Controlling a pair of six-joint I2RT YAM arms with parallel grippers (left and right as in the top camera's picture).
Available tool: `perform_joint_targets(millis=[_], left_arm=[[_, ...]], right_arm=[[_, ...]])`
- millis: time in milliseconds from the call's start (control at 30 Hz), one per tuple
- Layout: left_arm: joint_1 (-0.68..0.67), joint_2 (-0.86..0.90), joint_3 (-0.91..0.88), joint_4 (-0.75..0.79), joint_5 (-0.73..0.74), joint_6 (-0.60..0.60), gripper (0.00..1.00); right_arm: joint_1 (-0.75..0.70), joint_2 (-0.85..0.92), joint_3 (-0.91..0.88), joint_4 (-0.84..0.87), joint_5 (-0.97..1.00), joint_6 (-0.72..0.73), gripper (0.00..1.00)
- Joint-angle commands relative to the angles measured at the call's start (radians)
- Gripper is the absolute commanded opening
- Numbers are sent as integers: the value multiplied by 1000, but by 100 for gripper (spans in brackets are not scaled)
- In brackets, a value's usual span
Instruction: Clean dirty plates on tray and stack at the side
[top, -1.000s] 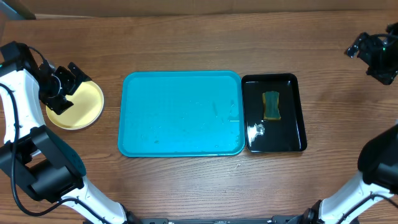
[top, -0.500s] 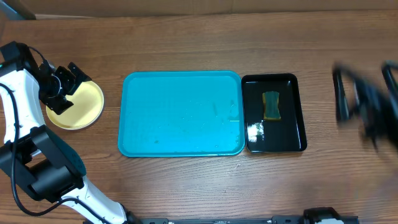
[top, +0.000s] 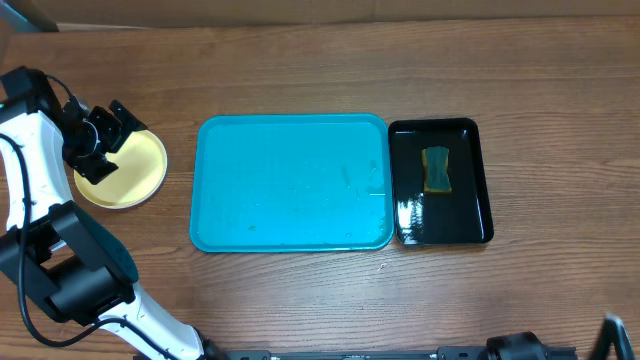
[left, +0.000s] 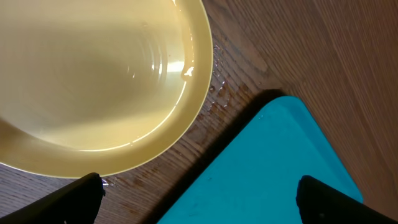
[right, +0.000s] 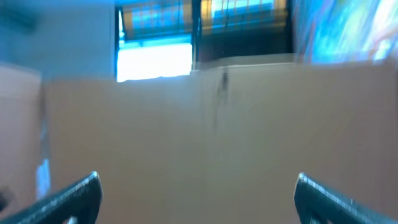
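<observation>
Left fingers (left: 68, 200) first: spread wide, both dark tips at the bottom corners of my wrist view, pinching nothing. Right beyond them sits the pale yellow plate (left: 93, 81), filling the upper left. It's glossy and wet inside, and I can't tell if anything lies stacked beneath it. Water beads (left: 221, 90) dot the bench (left: 323, 56) just off its rim. A rounded corner of the turquoise tray (left: 273, 168) pokes in between my tips, near the plate but not touching it.

From overhead, the plate (top: 125, 172) rests on the bench left of the tray (top: 290, 182), and my left fingers hang over its upper-left edge. The tray's floor carries only a wet sheen. Touching its right side is the black tray (top: 465, 215), holding a green sponge (top: 436, 168) in its upper half and a shine of liquid lower down.

Now the change: a second ago my right arm was parked at the far right edge of the bench, half a second ago it was a dark blur sweeping down that side, and now only a sliver shows at the bottom right corner. My left arm, the plate and both trays haven't budged.

Right fingers (right: 71, 198): also spread wide, nothing between them. That view is smeared, showing a tan wall and bright window panes, with the plate nowhere near them.
</observation>
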Motion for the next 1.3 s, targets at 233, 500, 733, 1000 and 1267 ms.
perform_joint_targets(millis=[233, 500, 733, 1000, 1267], left_arm=[[-1, -3, -3, 1, 10, -13, 100], [-1, -3, -3, 1, 9, -14, 100], [-1, -3, -3, 1, 10, -13, 100], [-1, -3, -3, 1, 10, -13, 100], [-1, -3, -3, 1, 10, -13, 100]], right_arm=[[-98, -147, -834, 773, -72, -74, 100], [-99, -147, -1058, 773, -77, -53, 100], [-103, -147, -1150, 698, -77, -57, 100], [-109, -146, -1149, 506, -78, -53, 100], [-109, -145, -1149, 507, -77, -53, 100]])
